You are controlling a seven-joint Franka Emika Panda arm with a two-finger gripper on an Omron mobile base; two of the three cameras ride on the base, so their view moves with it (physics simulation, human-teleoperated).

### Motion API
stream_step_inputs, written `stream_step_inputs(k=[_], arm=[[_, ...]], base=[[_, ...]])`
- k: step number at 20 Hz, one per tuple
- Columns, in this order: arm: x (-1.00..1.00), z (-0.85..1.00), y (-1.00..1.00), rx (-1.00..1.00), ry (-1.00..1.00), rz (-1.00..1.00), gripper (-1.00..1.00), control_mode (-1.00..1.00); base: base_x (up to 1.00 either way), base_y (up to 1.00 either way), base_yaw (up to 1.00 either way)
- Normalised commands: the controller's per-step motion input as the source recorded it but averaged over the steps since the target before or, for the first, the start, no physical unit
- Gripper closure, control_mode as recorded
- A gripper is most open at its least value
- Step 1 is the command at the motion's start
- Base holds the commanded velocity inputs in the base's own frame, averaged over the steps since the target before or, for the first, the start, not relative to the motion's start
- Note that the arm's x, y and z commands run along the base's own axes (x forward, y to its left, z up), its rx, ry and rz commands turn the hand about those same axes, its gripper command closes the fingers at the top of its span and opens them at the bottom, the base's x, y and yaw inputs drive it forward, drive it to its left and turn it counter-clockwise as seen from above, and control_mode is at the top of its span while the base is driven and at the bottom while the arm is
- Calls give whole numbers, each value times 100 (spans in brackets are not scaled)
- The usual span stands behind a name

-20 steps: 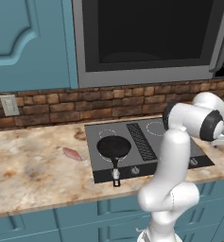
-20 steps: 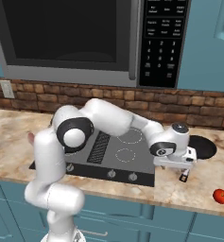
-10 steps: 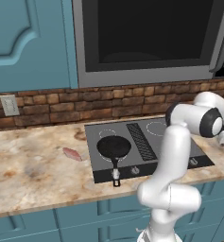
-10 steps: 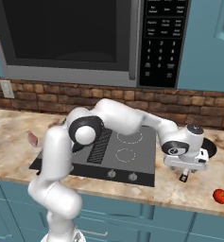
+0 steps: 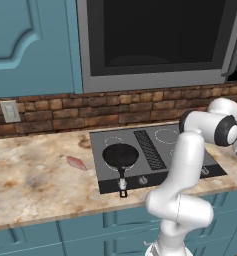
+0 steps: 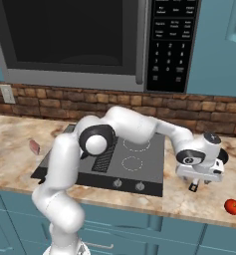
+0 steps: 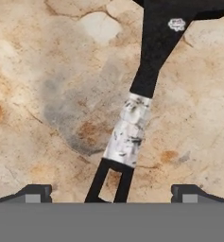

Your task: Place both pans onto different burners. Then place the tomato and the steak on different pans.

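Note:
One pan (image 5: 121, 155) sits on the front left burner of the cooktop (image 5: 155, 165), its handle pointing to the front edge. The other pan (image 6: 222, 156) lies on the counter right of the cooktop, mostly hidden behind my hand. My gripper (image 6: 198, 183) hangs open just above its handle (image 7: 128, 130), which runs between the two fingertips (image 7: 35, 193) without touching them. The pan's black body (image 7: 165, 19) is at the top of the hand view. The steak (image 5: 76, 162) lies on the counter left of the cooktop. The tomato (image 6: 232, 206) rests near the counter's front right edge.
Free burners (image 6: 132, 163) are marked on the cooktop's right half. A ribbed vent (image 5: 149, 149) runs down its middle, with knobs (image 6: 117, 183) along the front. A microwave (image 6: 89, 40) hangs above, in front of a brick backsplash (image 5: 50, 112).
The arm has swung slightly farther right, the hand still past the cooktop's edge at the pan on the counter. The jaws stayed open. The pans, steak and tomato have not moved.

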Motion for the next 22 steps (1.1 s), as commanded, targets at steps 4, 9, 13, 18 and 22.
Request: stream_step_inputs(k=[4,9,13,18,22], arm=[[0,-23,0,0,0,0,-100,-100],[10,-12,0,0,0,0,-100,-100],[18,-4,0,0,0,0,-100,-100],[15,-7,-1,0,0,0,-100,-100],[9,-11,-10,0,0,0,-100,-100]], base=[[0,0,0],[0,0,0],[0,0,0],[0,0,0],[0,0,0]])
